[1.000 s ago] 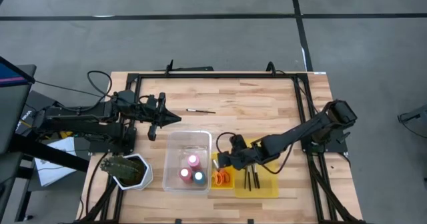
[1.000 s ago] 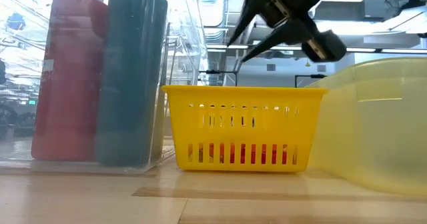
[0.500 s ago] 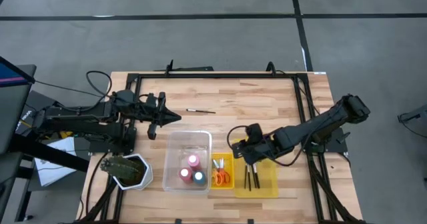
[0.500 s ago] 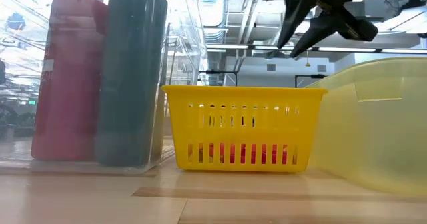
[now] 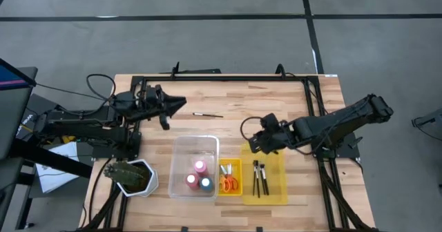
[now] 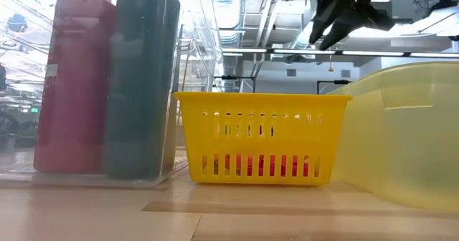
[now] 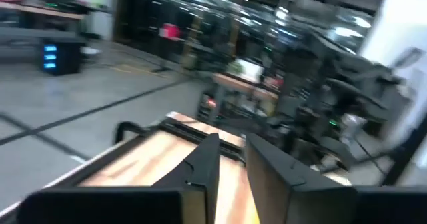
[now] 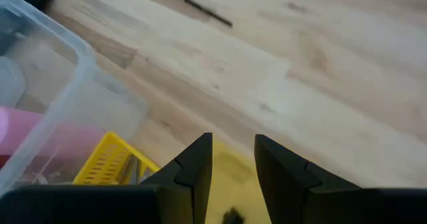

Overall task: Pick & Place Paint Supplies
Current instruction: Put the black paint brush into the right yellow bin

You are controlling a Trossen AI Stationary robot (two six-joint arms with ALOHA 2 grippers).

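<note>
Right gripper (image 5: 254, 143) hovering above yellow tray (image 5: 277, 190), fingers narrowly parted, empty. Left gripper (image 5: 181, 103) pointing level, high above bench, fingers narrowly parted, empty.

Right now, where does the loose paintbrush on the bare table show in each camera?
High view: paintbrush lies on the wood between the arms, beyond the clear bin.
Low view: not in it.
Left wrist view: not in it.
Right wrist view: paintbrush lies on the wood, past the clear bin.
Shared landmark: the clear bin.
</note>
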